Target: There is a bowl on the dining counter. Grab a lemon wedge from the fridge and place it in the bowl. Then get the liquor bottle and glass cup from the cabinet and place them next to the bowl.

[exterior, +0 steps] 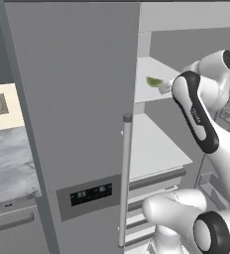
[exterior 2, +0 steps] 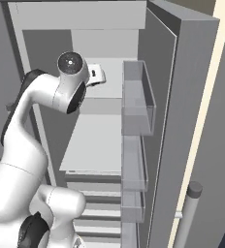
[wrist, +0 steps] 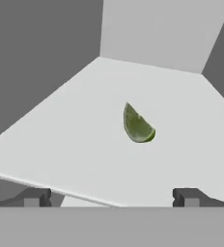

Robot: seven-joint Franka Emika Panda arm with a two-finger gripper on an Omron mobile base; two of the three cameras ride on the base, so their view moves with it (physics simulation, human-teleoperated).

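Lemon wedge (wrist: 138, 126) lies alone on a white fridge shelf (wrist: 75, 140), ahead of the fingers (wrist: 112, 198) and slightly right of the midline between them. The two dark tips stand wide apart at the shelf's front edge, holding nothing and not touching the wedge. Bare shelf surface runs between the tips and the wedge, with nothing in the path.

From the left base view, the wedge (exterior: 154, 82) sits on the upper shelf (exterior: 146, 69), near its front, with the arm's dark-banded forearm (exterior: 196, 114) just beside it to the right. The closed left fridge door (exterior: 77, 99), with its long pale handle (exterior: 124, 178) and dark dispenser panel (exterior: 91, 194), stands between that camera and much of the interior. A lower shelf (exterior: 151, 149) and drawers lie beneath.

From the right base view, the open right door (exterior 2: 182, 121) carries clear bins (exterior 2: 138, 101) just beside the arm (exterior 2: 66, 92), which reaches in toward the upper shelf. Grey inner walls close in the shelf behind the wedge.
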